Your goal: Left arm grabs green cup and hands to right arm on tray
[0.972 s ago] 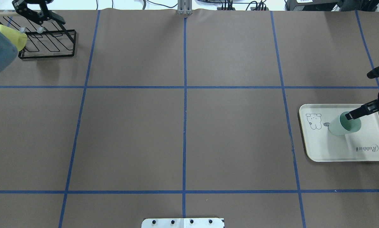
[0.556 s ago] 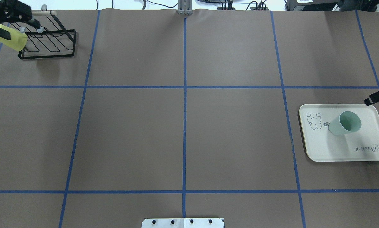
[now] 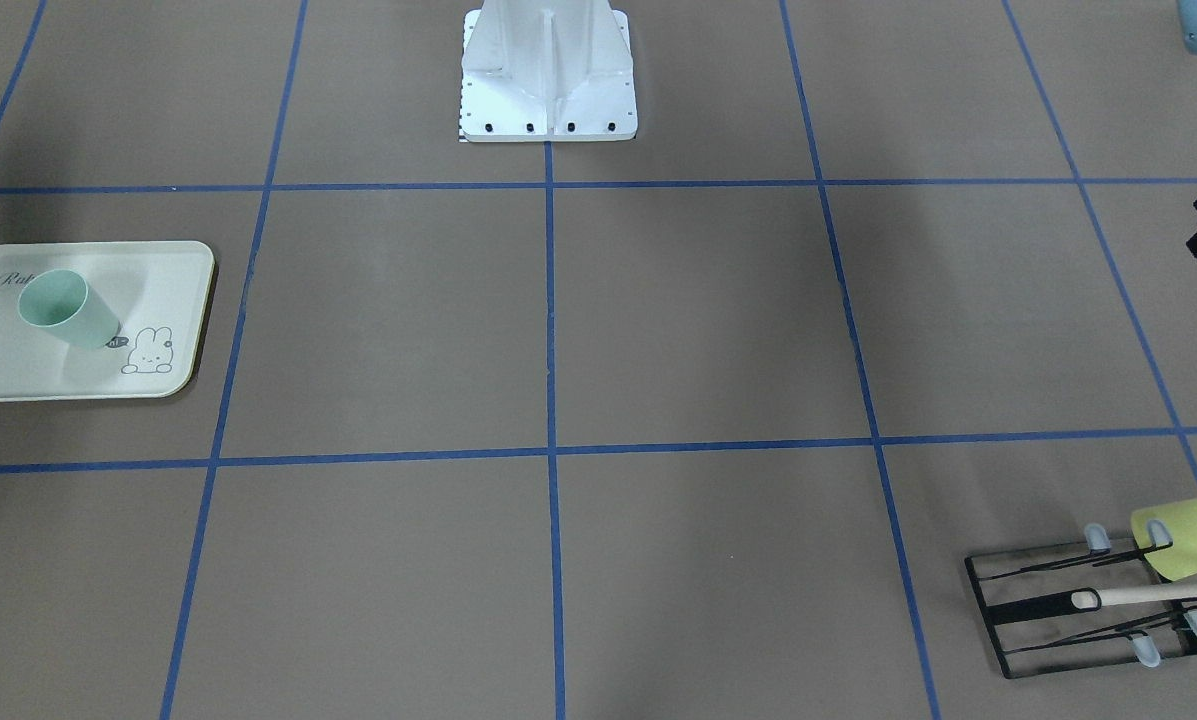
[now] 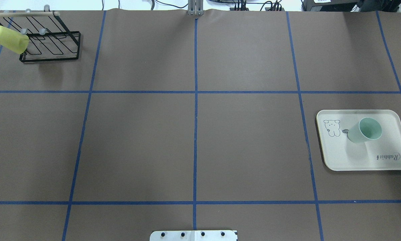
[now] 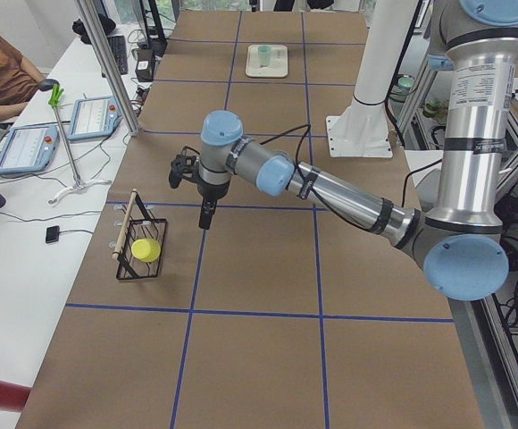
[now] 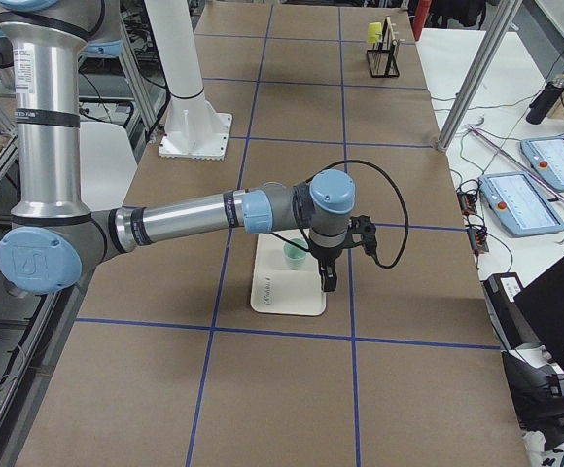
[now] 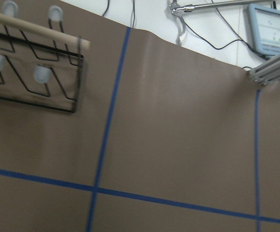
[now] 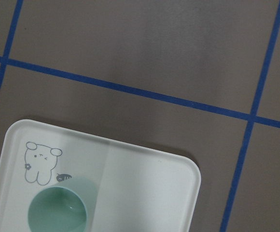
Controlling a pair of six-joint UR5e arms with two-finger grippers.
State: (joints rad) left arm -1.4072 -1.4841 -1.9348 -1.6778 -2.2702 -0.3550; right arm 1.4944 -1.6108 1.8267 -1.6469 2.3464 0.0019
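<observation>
The pale mint tapered plastic cup [image 4: 365,130] stands upright and alone on the cream rectangular rabbit-print tray [image 4: 361,157]. The right arm's black gripper [image 6: 326,280] has released its rim and withdrawn nearby. The left arm's black gripper [image 5: 205,217] has also retreated. Whether either is spread cannot be told. The handover looks complete.

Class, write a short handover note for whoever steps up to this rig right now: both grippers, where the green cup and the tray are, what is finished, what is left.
Left gripper: hangs over the table near the wire rack, nothing in it; open or shut cannot be told from the side view.
Right gripper: hangs near the tray, nothing in it; open or shut cannot be told either.
Green cup: upright, mouth up, on the tray beside the bunny drawing, free of both grippers.
Yellow cup: on the rack.
Done: the green cup is on the tray.
Left: apparently nothing.
</observation>
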